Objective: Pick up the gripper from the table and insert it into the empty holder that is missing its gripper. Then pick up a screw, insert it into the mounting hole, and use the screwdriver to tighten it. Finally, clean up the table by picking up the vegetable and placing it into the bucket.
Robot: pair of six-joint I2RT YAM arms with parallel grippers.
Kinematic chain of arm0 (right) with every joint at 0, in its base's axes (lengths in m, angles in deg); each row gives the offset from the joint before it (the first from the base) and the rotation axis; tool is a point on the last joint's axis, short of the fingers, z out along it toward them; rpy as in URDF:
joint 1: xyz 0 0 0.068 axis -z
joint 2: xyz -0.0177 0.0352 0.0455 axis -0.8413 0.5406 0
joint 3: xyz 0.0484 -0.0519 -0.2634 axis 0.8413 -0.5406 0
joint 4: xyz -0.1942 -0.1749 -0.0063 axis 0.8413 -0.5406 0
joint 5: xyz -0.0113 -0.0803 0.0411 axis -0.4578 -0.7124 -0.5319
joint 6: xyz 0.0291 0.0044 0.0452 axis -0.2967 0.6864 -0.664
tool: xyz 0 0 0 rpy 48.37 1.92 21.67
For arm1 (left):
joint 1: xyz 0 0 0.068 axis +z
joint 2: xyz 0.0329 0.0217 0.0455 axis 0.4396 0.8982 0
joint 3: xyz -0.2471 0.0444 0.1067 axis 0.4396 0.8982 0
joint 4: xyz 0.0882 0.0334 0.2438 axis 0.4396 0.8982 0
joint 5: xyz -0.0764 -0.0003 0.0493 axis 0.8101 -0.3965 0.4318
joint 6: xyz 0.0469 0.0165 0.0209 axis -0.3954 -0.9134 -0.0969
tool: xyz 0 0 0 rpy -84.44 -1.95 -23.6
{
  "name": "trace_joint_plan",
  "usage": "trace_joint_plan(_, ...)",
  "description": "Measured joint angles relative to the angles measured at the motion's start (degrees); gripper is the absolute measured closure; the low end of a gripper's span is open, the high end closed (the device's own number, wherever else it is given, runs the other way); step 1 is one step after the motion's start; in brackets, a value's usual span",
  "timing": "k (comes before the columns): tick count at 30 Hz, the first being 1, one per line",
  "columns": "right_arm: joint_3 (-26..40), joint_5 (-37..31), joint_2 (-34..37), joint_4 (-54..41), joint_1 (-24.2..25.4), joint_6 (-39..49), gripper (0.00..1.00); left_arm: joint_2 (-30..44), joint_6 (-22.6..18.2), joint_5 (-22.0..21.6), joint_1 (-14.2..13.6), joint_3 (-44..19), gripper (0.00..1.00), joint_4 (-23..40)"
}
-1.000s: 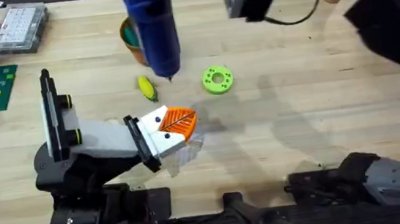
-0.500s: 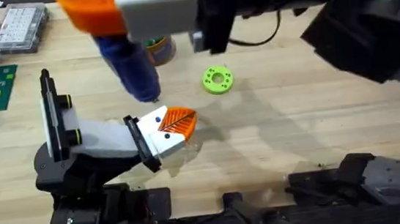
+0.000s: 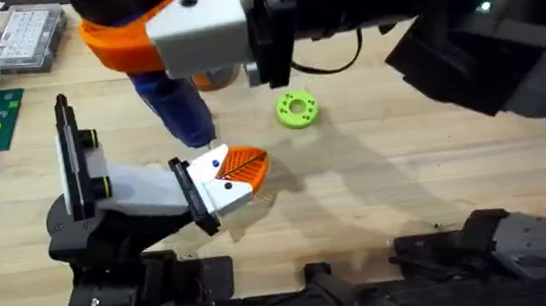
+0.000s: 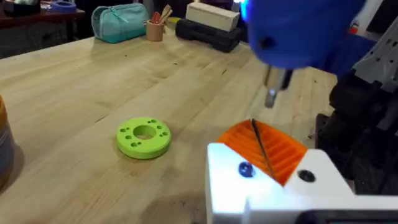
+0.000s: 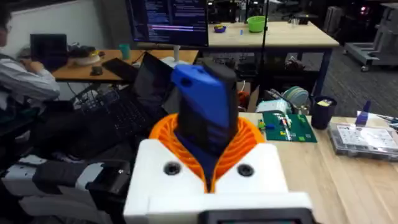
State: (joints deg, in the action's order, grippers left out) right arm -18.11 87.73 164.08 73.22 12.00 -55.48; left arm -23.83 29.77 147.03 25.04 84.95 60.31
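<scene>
Screwdriving is the step in hand, by my reading. Nearest the bases, the left hand (image 3: 240, 171) rests low over the counter (image 3: 437, 187), its orange pads pressed together with nothing visibly between them. Just beyond it the screwdriver (image 3: 176, 107), clenched in the right hand (image 5: 208, 152), hangs bit-down close above those pads. Next it must seat the bit on the screw, which I cannot make out. Farther off lie a green ring (image 3: 297, 108) and the bucket (image 3: 216, 77), partly hidden.
</scene>
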Motion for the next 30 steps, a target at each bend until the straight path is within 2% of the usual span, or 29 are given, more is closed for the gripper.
trace_joint_plan(10, -5.4, 0.0, 0.0, 5.2, -0.1, -0.1, 0.977, 0.0, 0.0, 0.0, 0.0, 0.0, 0.995, 0.0)
trace_joint_plan(30, -6.8, -0.7, 0.8, 7.3, -0.9, -0.1, 0.977, 0.0, 0.0, 0.0, 0.0, 0.0, 0.995, 0.0)
